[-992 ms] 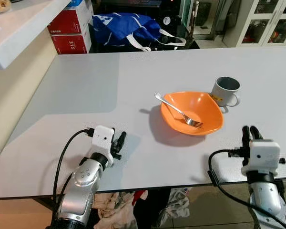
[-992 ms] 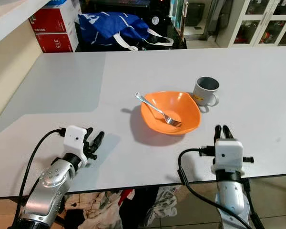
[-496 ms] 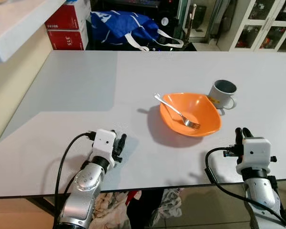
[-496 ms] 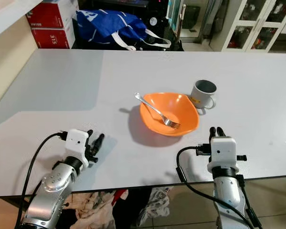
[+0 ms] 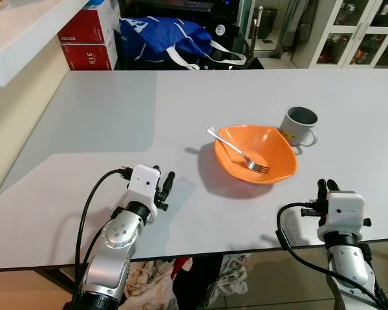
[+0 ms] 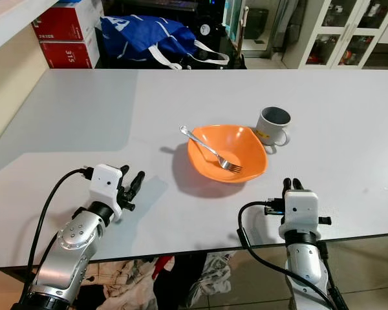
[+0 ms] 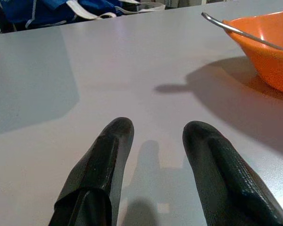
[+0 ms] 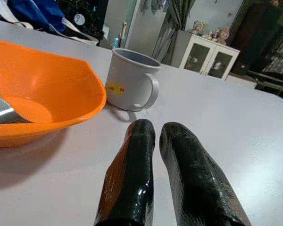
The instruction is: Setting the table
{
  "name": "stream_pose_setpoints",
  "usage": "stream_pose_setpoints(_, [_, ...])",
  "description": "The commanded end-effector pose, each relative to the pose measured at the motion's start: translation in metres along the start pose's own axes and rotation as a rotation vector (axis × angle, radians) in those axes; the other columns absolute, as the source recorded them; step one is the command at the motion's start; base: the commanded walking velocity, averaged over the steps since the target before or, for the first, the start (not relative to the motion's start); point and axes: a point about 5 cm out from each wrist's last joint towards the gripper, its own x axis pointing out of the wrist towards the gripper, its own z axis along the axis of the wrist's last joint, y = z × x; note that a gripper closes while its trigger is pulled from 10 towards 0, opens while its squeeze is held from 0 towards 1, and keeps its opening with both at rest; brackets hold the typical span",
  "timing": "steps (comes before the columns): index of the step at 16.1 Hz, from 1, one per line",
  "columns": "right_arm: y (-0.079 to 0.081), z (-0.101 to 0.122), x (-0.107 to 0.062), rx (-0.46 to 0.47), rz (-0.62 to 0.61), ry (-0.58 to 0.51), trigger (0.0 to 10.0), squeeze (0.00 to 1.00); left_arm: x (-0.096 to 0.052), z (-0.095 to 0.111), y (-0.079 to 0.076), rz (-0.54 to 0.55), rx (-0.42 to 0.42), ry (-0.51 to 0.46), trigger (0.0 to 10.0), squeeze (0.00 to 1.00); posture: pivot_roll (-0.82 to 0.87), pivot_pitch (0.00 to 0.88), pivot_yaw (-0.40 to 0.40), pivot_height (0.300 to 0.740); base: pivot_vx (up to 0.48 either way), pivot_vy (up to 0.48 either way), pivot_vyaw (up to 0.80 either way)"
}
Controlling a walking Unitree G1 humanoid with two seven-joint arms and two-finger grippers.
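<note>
The bowl [image 5: 256, 154], orange and shallow, is sitting on the grey table [image 5: 103, 123] a little right of the middle, seen from the left eye. A fork [image 5: 235, 148] is lying in it, tines down on the bowl's floor and handle sticking out over the left rim. A grey mug [image 5: 300, 126] is standing upright just beside the bowl's far right edge, with its handle pointing right. The left gripper [image 5: 165, 187] is resting low at the near edge of the table, left of the bowl and apart from it, empty. The right gripper [image 5: 327, 186] is sitting at the near right edge, below the mug, also empty. A blue bag [image 5: 165, 37] and red boxes [image 5: 90, 39] are lying beyond the far edge of the table.

The right eye is showing the same layout, with glass-door cabinets [image 6: 349, 32] standing at the far right.

In the left wrist view, the two black fingers [image 7: 101, 174] are hanging spread with a clear gap between them, just over the table, with the bowl and the fork handle ahead to one side.

In the right wrist view, the fingers [image 8: 132, 183] are sitting almost together, only a thin slit between them, holding nothing, pointing at the mug with the bowl just beside it.
</note>
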Motion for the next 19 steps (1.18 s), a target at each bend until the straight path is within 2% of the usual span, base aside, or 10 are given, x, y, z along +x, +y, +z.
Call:
stream_pose_setpoints(1, [0.002,-0.002,0.003,0.023,0.007,0.018,10.0,0.0,0.006,0.009,-0.002,-0.01,0.017,-0.016,10.0,0.0,-0.03,0.0,0.006,0.74,0.0,0.0,0.0])
stream_pose_setpoints(4, [0.004,-0.001,0.005,0.03,0.009,0.02,10.0,0.0,0.014,0.017,-0.005,-0.023,0.002,-0.018,10.0,0.0,-0.03,0.0,0.012,0.74,0.0,0.0,0.0])
stream_pose_setpoints(8, [0.007,0.0,0.01,0.042,0.019,0.016,10.0,0.0,0.016,0.021,-0.008,-0.036,-0.012,-0.034,10.0,0.0,-0.03,0.0,0.016,0.74,0.0,0.0,0.0])
stream_pose_setpoints(19, [0.008,-0.002,0.008,0.047,0.01,0.018,10.0,0.0,0.015,0.02,-0.011,-0.059,-0.017,-0.037,10.0,0.0,-0.03,0.0,0.029,0.74,0.0,0.0,0.0])
